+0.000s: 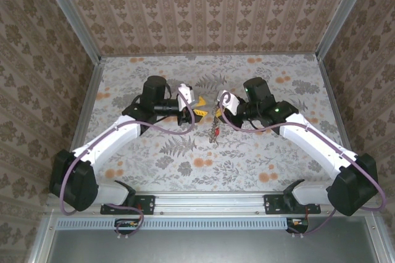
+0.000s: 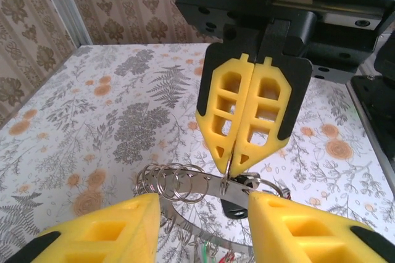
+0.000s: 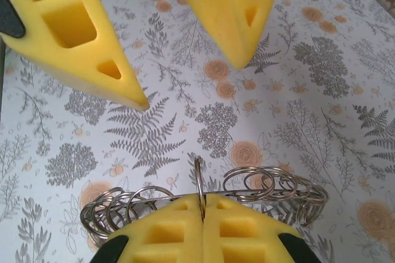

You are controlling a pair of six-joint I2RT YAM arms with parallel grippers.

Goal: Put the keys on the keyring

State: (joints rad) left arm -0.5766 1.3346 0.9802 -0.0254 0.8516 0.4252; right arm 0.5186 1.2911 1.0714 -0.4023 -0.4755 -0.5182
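Observation:
The keyring (image 2: 199, 184) is a flat metal band strung with several small split rings, held in the air between the two grippers. My right gripper (image 2: 228, 165) is shut, its yellow fingertips pinching one small ring on the band (image 3: 199, 183). The band is in front of the yellow fingertips of my left gripper (image 2: 200, 206), which is open, its fingers apart. A black-headed key (image 2: 236, 205) hangs under the band, and green and red key tags (image 2: 216, 253) dangle lower. From above, the keys (image 1: 215, 131) hang below the right gripper (image 1: 218, 107), with the left gripper (image 1: 196, 111) close beside.
Floral printed table (image 1: 247, 158) lies below, with patterned walls on three sides. Both arms reach in towards the centre, fingertips almost meeting. The left gripper's open fingers (image 3: 126, 81) face the right wrist camera above the rings (image 3: 271, 184).

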